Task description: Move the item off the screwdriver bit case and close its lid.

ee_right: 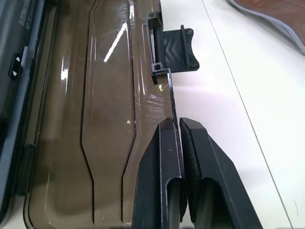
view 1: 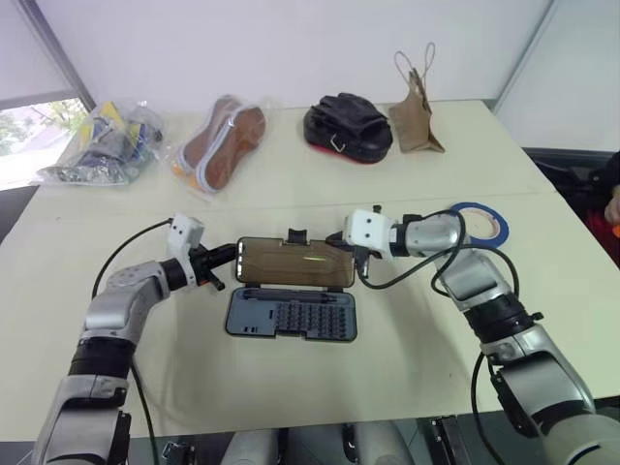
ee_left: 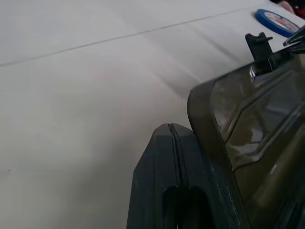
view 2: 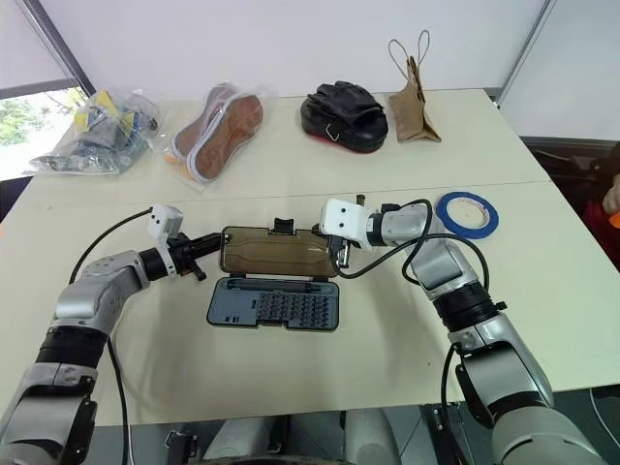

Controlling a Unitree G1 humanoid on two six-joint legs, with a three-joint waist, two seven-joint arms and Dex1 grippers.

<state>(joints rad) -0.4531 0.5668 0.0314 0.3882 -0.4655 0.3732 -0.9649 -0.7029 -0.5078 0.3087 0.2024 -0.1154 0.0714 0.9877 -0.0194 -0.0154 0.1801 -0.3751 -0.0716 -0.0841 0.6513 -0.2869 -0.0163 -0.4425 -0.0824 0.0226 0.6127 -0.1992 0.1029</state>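
Observation:
The screwdriver bit case lies open mid-table, its dark tray (view 1: pixel 291 312) of bits nearest me. The smoky brown lid (view 1: pixel 291 262) stands raised behind the tray, with its black latch tab (ee_right: pixel 178 47) on the far edge. My right gripper (ee_right: pixel 178 121) is shut on the lid's far edge, which runs in between the fingers. My left gripper (ee_left: pixel 170 126) is shut with nothing in it, its tips right beside the lid's left corner. The item, a blue tape ring (view 1: pixel 480 223), lies flat on the table to the right of the case, beyond my right wrist.
Along the far side of the table are a clear bag of odds and ends (view 1: pixel 97 145), bagged brown insoles (view 1: pixel 223 140), a black padded piece (view 1: pixel 347 126) and a small brown paper bag (view 1: pixel 417 121). A person's hand (view 1: pixel 612 208) shows at the right edge.

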